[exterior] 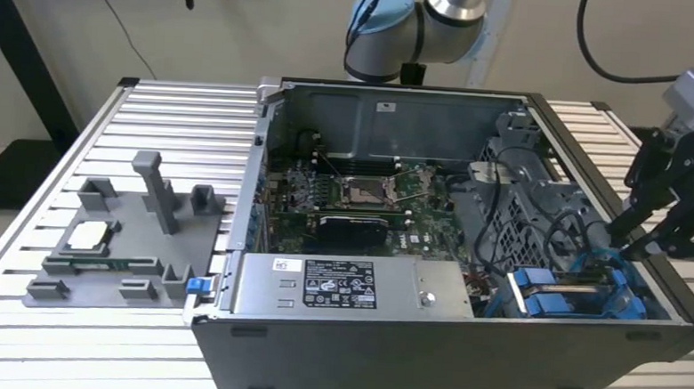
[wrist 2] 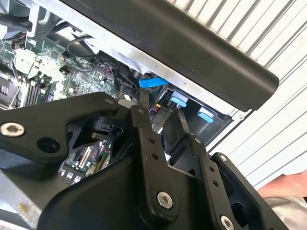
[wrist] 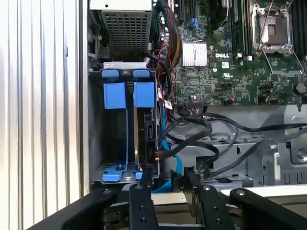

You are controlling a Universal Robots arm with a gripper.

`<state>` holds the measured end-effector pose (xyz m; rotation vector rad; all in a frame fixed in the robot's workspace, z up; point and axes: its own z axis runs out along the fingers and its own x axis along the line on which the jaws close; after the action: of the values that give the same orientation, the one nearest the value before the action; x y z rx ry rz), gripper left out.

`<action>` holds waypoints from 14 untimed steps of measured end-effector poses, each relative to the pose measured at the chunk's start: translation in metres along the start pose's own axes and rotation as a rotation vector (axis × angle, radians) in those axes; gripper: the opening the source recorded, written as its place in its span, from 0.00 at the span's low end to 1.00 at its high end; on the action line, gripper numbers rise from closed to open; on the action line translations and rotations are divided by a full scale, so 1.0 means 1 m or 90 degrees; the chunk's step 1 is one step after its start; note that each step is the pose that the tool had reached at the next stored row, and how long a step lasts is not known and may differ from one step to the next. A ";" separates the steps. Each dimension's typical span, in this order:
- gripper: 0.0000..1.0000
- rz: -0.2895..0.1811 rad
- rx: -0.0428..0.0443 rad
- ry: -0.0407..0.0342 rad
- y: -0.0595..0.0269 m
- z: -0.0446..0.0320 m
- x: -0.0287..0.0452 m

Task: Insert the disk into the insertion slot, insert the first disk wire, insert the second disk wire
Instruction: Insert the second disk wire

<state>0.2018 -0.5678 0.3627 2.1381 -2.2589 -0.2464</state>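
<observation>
Reference landmark: the insertion slot (wrist: 98, 158), the grey bay in a corner of the open computer case (exterior: 458, 361).

1. Disk. The disk (wrist: 143, 129) stands on edge inside the insertion slot, in the compartment on the motherboard (wrist: 225, 62) side. Two blue clips (wrist: 144, 94) cap the slot's end away from the gripper. Judgement: the first step looks complete.

2. Wiring. A black wire (wrist: 192, 139) loops out from the side of the slot and meets the disk's connector edge at the slot's gripper end. It appears plugged, though I cannot confirm that it is fully seated. A blue cable (wrist: 176, 160) runs along the same side of the slot towards the gripper. In the second wrist view its blue end (wrist 2: 153, 82) lies just past one fingertip. I cannot tell whether it is mated to the disk.

3. Gripper. The gripper (wrist: 168, 175) hangs at the connector end of the slot, over the case wall. The fingers (wrist 2: 143, 103) stand moderately apart and nothing is visibly clamped between them. The blue cable is the nearest item.

4. Progress. Judgement: the disk is in and one wire is probably in. The remaining wire is either unfinished or unverified.
</observation>
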 end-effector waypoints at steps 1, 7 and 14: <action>1.00 0.000 -0.0014 -0.0012 -0.0001 0.0005 0.0000; 1.00 0.000 -0.0077 -0.0058 -0.0002 0.0020 0.0001; 0.00 0.000 -0.0079 -0.0062 -0.0003 0.0022 0.0001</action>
<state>0.2018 -0.5677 0.3605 2.1359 -2.2563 -0.2706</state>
